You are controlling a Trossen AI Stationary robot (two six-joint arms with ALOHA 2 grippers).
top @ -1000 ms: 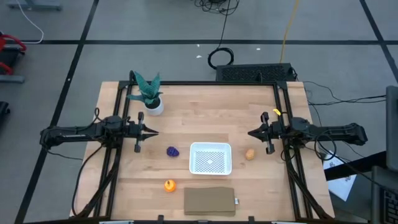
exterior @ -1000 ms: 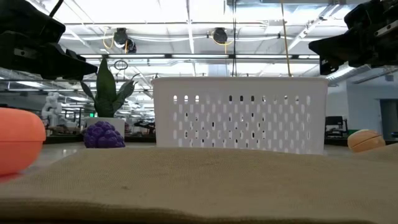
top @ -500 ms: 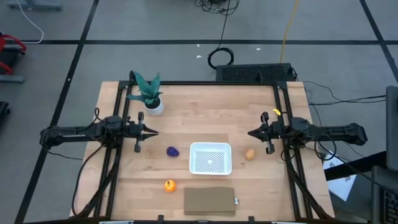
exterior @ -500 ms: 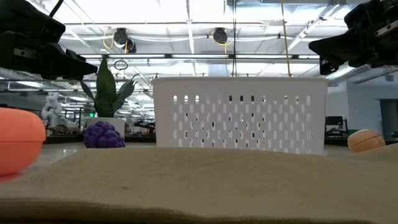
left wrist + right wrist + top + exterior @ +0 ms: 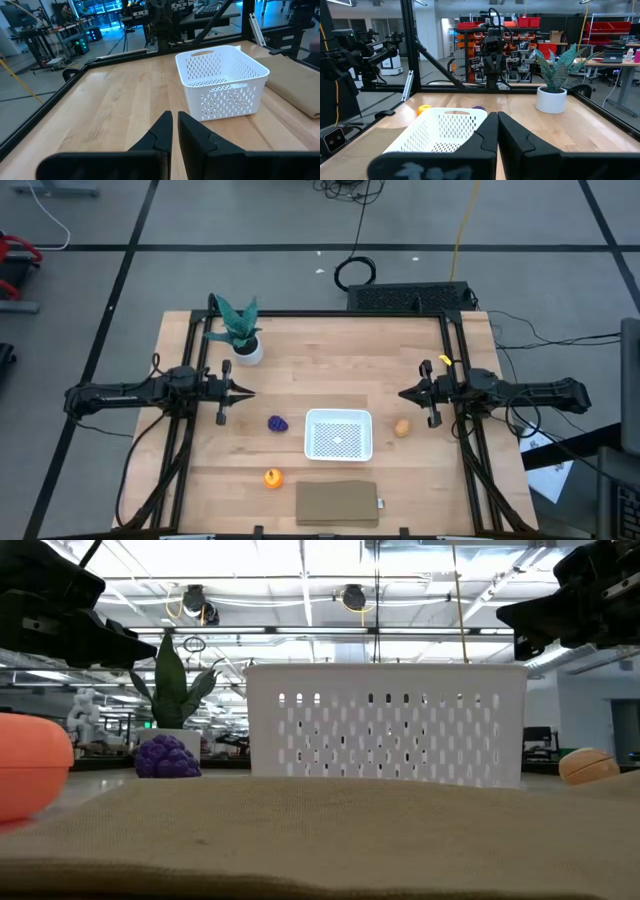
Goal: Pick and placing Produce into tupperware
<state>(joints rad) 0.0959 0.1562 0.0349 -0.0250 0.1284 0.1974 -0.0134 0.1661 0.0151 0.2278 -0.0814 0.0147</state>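
Nothing picked yet. Basket [image 5: 339,434] empty, mid-desk. Left hand [image 5: 248,392] and right hand [image 5: 404,394] both pinched together, hovering apart. Grapes [image 5: 278,423] left of basket, potato [image 5: 402,428] right, orange [image 5: 272,477] nearer front. Next: spread fingers, descend on nearest piece.

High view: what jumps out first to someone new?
The white basket sits in the middle of the wooden table, still without fruit inside. Around it lie the purple cluster on its left, the tan lump on its right, and the orange ball near the front beside a brown slab. The left hand and right hand hang at opposite sides, fingers shut, holding nothing.
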